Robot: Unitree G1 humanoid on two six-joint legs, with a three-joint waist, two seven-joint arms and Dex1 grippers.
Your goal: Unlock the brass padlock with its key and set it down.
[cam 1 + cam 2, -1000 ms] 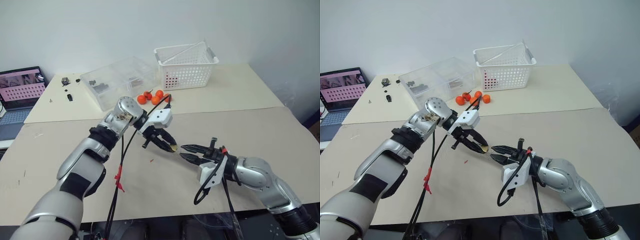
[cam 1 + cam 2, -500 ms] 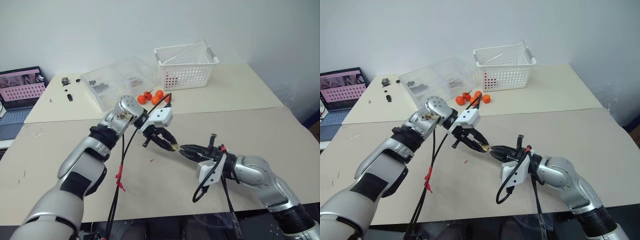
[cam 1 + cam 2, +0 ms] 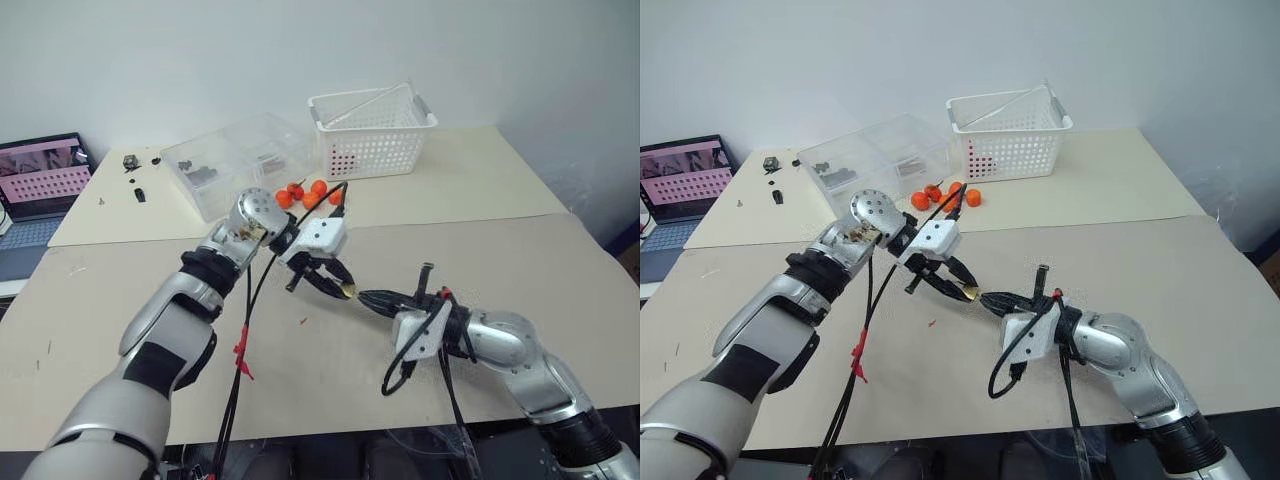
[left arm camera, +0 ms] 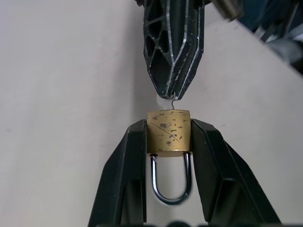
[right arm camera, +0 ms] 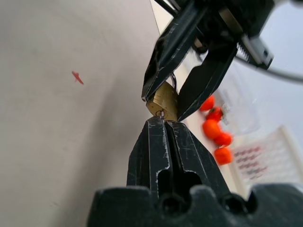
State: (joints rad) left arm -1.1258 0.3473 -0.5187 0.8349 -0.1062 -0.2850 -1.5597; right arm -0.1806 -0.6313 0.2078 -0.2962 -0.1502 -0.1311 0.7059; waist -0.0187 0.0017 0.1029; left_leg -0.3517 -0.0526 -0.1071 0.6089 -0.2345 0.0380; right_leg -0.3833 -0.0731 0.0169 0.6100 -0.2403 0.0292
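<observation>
Left wrist view: the padlock (image 4: pixel 168 132) is seen clamped by its brass sides between the left hand's fingers (image 4: pixel 127 165), shackle toward the wrist, keyhole face outward.
Left hand (image 3: pixel 338 283): closed partway on the padlock, held in the air above the tabletop (image 3: pixel 560 270).
Right hand (image 3: pixel 372 298): pinched fully shut; a thin silvery sliver, judged to be the key (image 4: pixel 173 102), is seen at its tips touching the keyhole face.
Key relation: right hand and padlock are met tip to face; the key's long axis is judged roughly in line with the padlock's long axis, so the next move is judged to turn on that line being kept while a twist is made.
Insertion depth: cannot be told.
Shackle: seated in the body, so the lock is judged not yet open.
Nearer arm: the left, large and near; the right reaches in from the right side.
Obstacles: none between the hands.
Farther back: orange fruits (image 3: pixel 300 191), a clear box (image 3: pixel 235 160), a white basket (image 3: pixel 372 130), all close together.
Far left: a laptop (image 3: pixel 40 180).
</observation>
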